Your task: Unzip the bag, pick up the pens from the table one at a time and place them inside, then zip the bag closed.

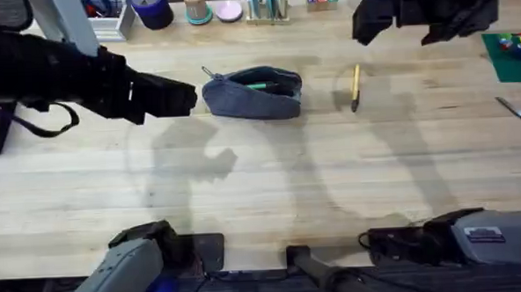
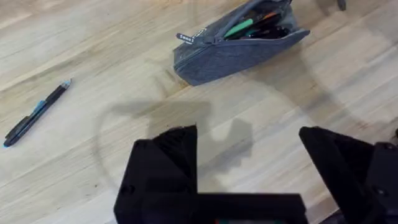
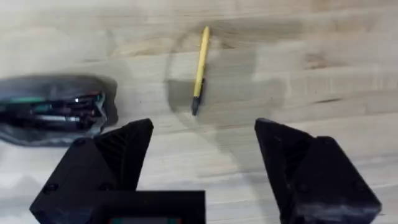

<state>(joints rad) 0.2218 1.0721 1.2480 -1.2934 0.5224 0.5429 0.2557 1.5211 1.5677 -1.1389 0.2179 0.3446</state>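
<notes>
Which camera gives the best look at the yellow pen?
The right wrist view: the yellow pen lies whole on the table, dark tip plain. Overhead shows it smaller, right of the bag.

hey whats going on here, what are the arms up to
Two robot arms are packing pens into a blue-grey pouch that lies unzipped on the table, with a few pens already showing inside it. A yellow pen lies on the wood to the pouch's right, and a dark pen lies loose in the left wrist view. The left gripper and right gripper are both open and empty, above the table.
</notes>
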